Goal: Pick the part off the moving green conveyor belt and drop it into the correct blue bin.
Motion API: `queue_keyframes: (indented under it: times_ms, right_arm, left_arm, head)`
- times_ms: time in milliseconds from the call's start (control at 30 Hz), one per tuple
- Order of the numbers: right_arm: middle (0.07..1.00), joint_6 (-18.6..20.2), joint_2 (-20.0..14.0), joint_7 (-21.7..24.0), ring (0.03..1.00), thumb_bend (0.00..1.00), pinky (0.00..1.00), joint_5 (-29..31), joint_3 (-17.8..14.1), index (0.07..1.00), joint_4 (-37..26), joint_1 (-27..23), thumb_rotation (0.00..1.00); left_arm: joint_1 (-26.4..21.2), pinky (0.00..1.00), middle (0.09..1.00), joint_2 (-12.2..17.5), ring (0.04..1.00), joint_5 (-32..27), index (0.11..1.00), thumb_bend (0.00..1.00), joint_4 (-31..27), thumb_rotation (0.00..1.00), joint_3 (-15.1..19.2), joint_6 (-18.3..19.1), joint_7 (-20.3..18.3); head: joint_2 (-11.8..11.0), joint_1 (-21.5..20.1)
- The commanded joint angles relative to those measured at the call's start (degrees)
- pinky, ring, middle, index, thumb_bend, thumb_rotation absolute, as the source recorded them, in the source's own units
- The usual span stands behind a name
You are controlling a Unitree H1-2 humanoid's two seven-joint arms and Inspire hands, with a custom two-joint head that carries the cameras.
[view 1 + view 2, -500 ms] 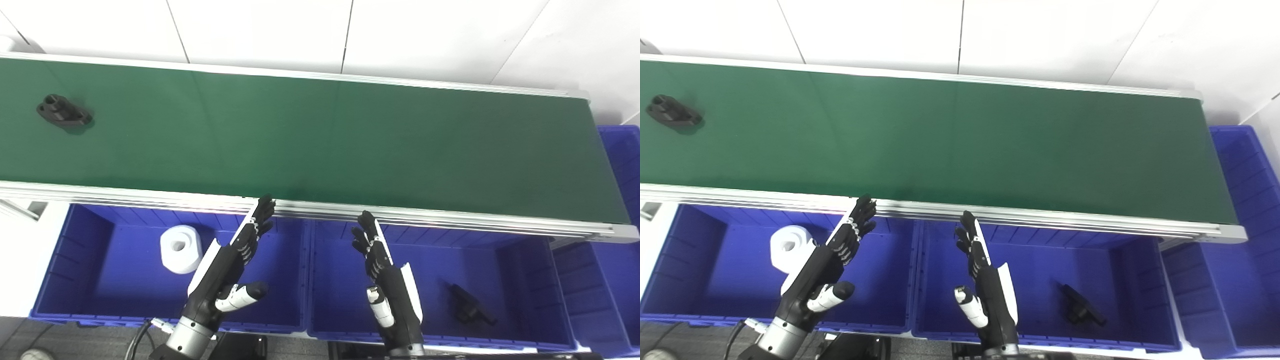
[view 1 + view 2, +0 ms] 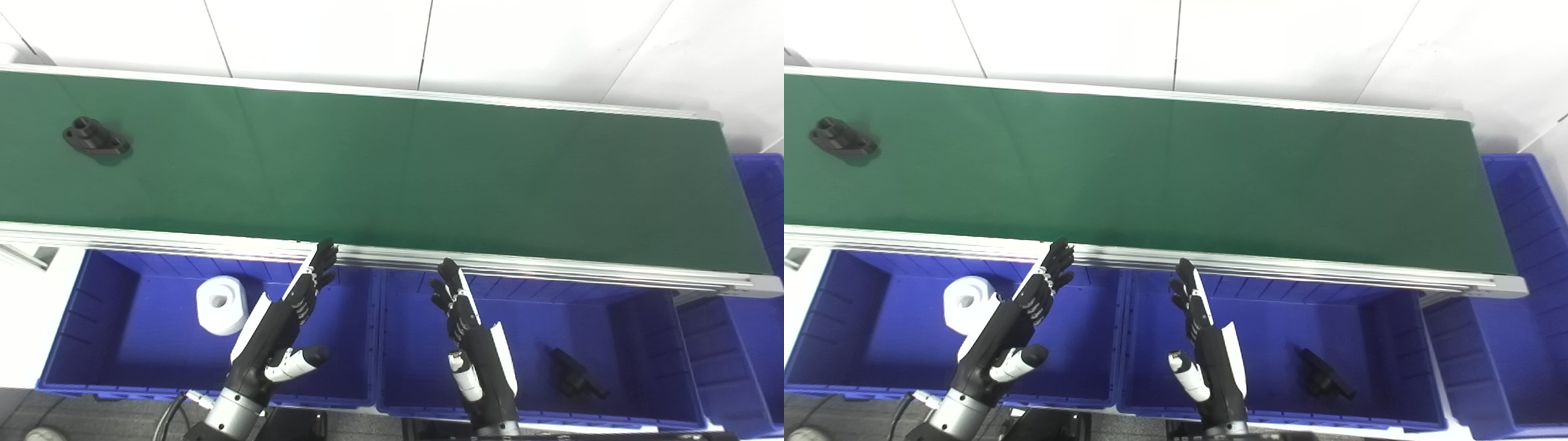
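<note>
A black part (image 2: 96, 138) with two round holes lies on the green conveyor belt (image 2: 392, 171) at its far left; it also shows in the right eye view (image 2: 842, 139). My left hand (image 2: 278, 327) is open and empty above the left blue bin (image 2: 92, 343), fingertips near the belt's near rail. My right hand (image 2: 474, 346) is open and empty above the middle blue bin (image 2: 643, 367). Both hands are far from the part.
A white cylindrical part (image 2: 220, 304) lies in the left bin. A black part (image 2: 574, 373) lies in the middle bin. A third blue bin (image 2: 756, 294) stands at the right, past the belt's end. An aluminium rail (image 2: 392, 257) edges the belt.
The black part on the belt has moved a little to the right. Both hands have stayed where they were.
</note>
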Motion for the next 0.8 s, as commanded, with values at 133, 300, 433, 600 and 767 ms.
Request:
queue_keyframes:
  times_ms: [133,300,433,600,767]
  right_arm:
    - [0.982,-1.61,1.82,0.54,0.944,1.00,0.92,0.22,1.42,1.000,-1.01,0.47,0.98]
    - [0.980,-2.03,1.82,0.42,0.939,1.00,0.91,0.16,1.36,0.999,-0.67,0.39,0.98]
    - [0.979,-1.87,1.81,0.47,0.940,1.00,0.92,0.30,1.36,0.997,-0.72,0.46,0.97]
    - [0.981,-2.12,1.59,0.57,0.942,1.00,0.91,0.73,1.22,0.999,-0.31,0.34,0.97]
    - [0.986,-3.47,0.43,0.29,0.945,0.99,0.91,0.82,0.58,1.000,0.49,-0.18,0.97]
  left_arm:
    - [0.09,0.97,1.000,-0.44,1.000,-0.21,1.000,0.98,-1.87,0.79,-0.41,-0.68,-0.19]
    - [0.05,0.96,1.000,-0.44,1.000,-0.08,1.000,0.98,-1.38,0.79,-0.34,-1.42,-0.16]
    - [0.09,0.97,1.000,-0.40,1.000,-0.19,1.000,0.99,-1.50,0.79,-0.37,-1.33,-0.25]
    - [-0.05,0.97,1.000,-0.61,1.000,-0.04,1.000,0.98,-0.64,0.78,-0.51,-1.99,-0.22]
    - [-0.39,0.99,1.000,-1.42,1.000,0.04,1.000,0.98,0.89,0.76,-1.18,-2.60,-0.39]
  head:
    - [-0.01,-0.05]
    - [-0.09,-0.01]
    - [-0.09,-0.01]
    - [-1.22,1.53]
    - [-3.75,5.30]
